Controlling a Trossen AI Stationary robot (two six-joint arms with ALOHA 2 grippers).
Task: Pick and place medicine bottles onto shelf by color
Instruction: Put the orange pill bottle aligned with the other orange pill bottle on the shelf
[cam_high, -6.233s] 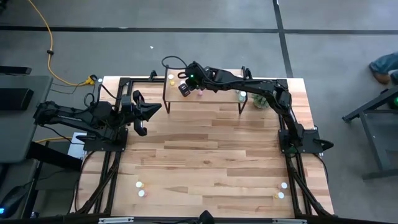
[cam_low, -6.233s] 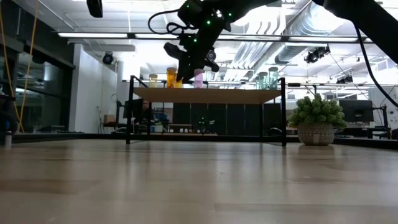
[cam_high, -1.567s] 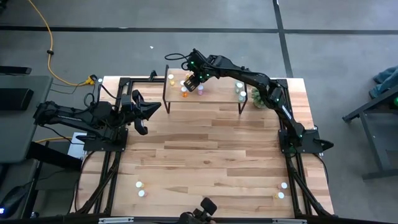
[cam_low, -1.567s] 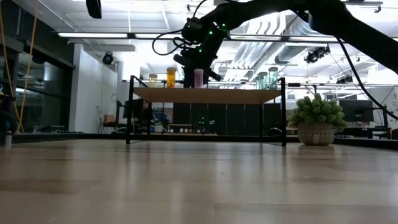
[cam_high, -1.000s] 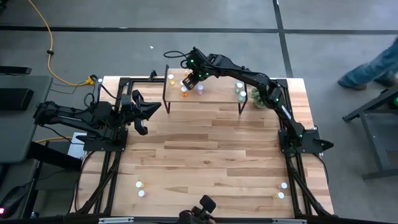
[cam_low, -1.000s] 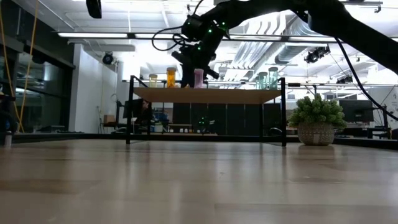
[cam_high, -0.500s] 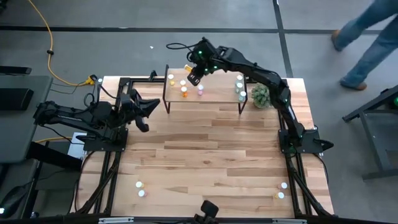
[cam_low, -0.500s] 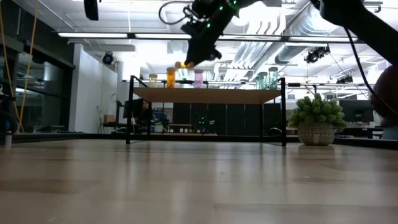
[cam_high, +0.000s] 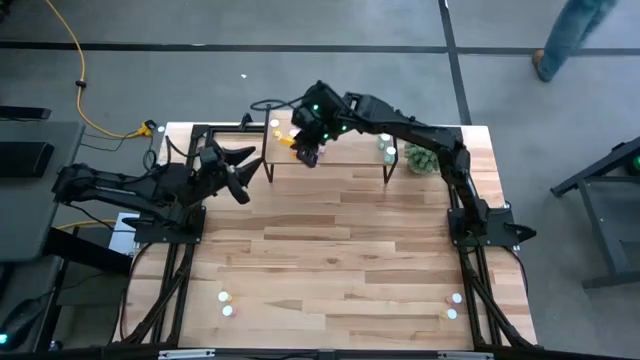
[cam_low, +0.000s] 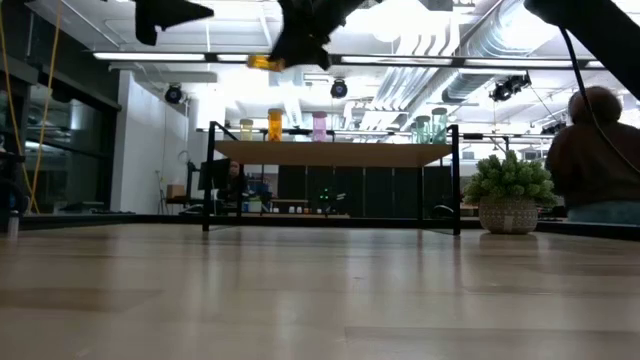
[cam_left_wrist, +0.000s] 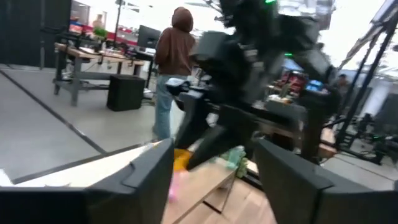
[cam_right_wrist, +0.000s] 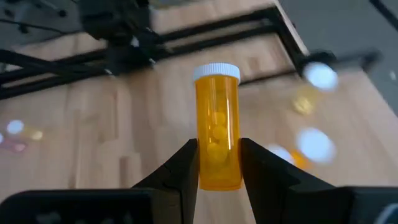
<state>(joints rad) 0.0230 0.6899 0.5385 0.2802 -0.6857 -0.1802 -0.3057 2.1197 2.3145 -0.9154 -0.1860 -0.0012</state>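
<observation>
the bench (cam_high: 340, 250) carries the shelf (cam_high: 350, 158) at its far edge. above the shelf's left end, the right end effector (cam_right_wrist: 219, 163) clamps an orange bottle (cam_right_wrist: 217, 124), probably for handover; the left end effector (cam_high: 237, 170), beside the shelf, spreads wide.

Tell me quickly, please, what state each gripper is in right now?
Left gripper: open, holding nothing.
Right gripper: shut on an orange medicine bottle.

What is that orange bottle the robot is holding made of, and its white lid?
The orange medicine bottle in the right gripper looks like see-through plastic: pills show inside and its wall is glossy. Its white cap seems opaque plastic with a ridged edge, probably matte.
</observation>
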